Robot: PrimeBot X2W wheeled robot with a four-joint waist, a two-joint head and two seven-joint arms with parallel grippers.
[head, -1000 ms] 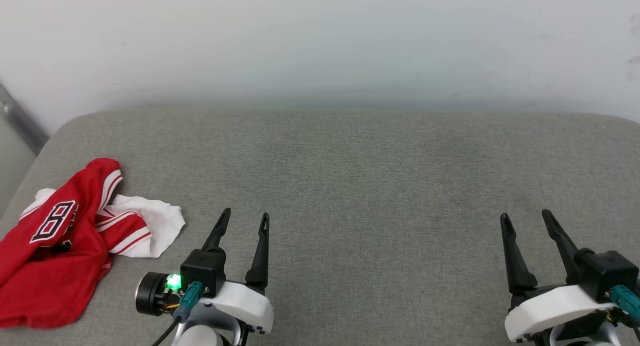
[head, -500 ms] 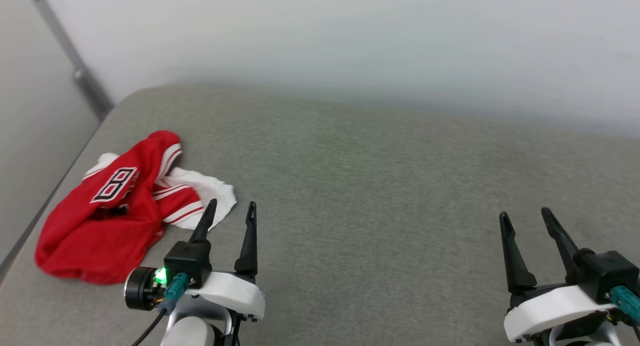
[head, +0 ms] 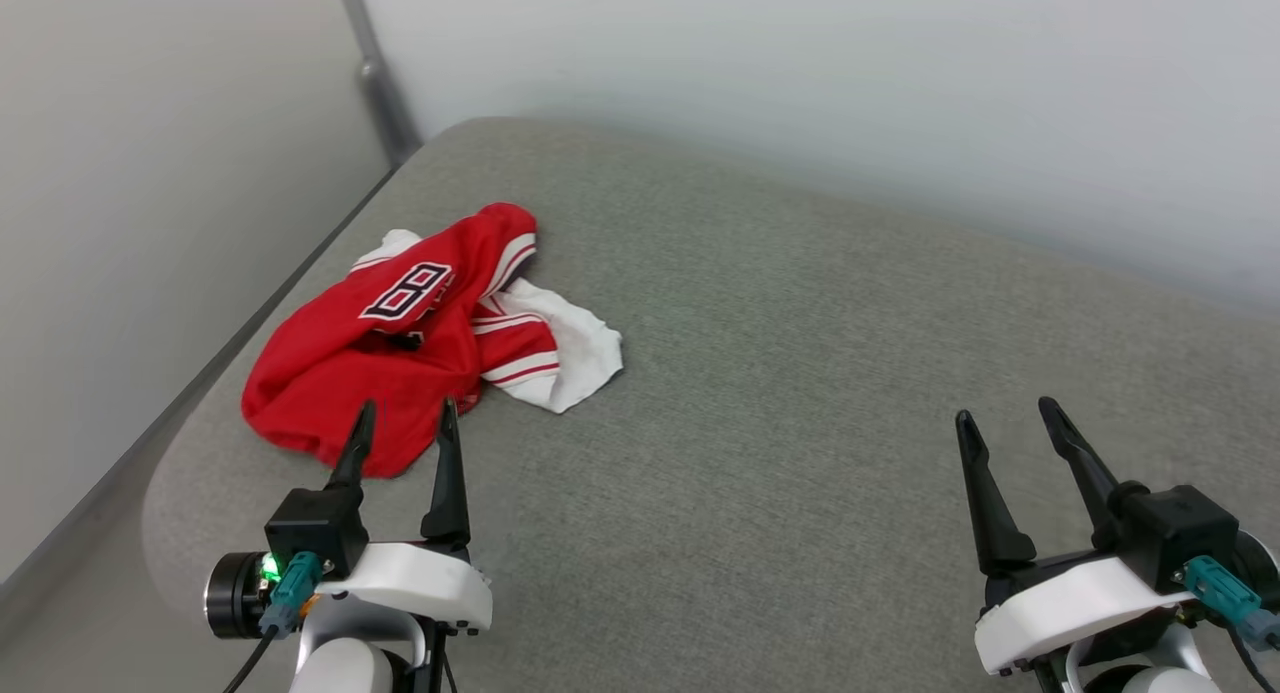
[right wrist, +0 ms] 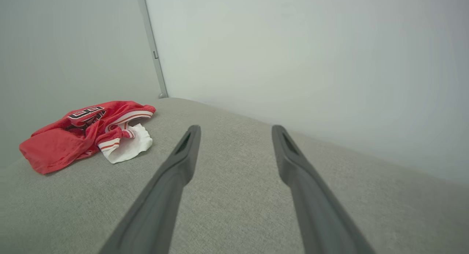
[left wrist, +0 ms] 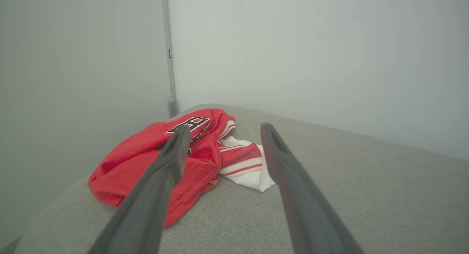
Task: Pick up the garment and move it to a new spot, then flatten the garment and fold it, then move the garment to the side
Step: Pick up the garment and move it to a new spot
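The left fingers (head: 446, 473) are spread wide with nothing held between them. The garment (head: 340, 363) is seen crumpled just ahead of their tips, its red body before the left-hand finger and a white sleeve ahead and slightly to the right. The tips do not touch the cloth. The right fingers (head: 985, 493) are likewise spread wide and empty over the grey cushion (head: 800, 373), the garment lying well apart, ahead and to their left. A pale wall (head: 800, 73) is seen beyond.
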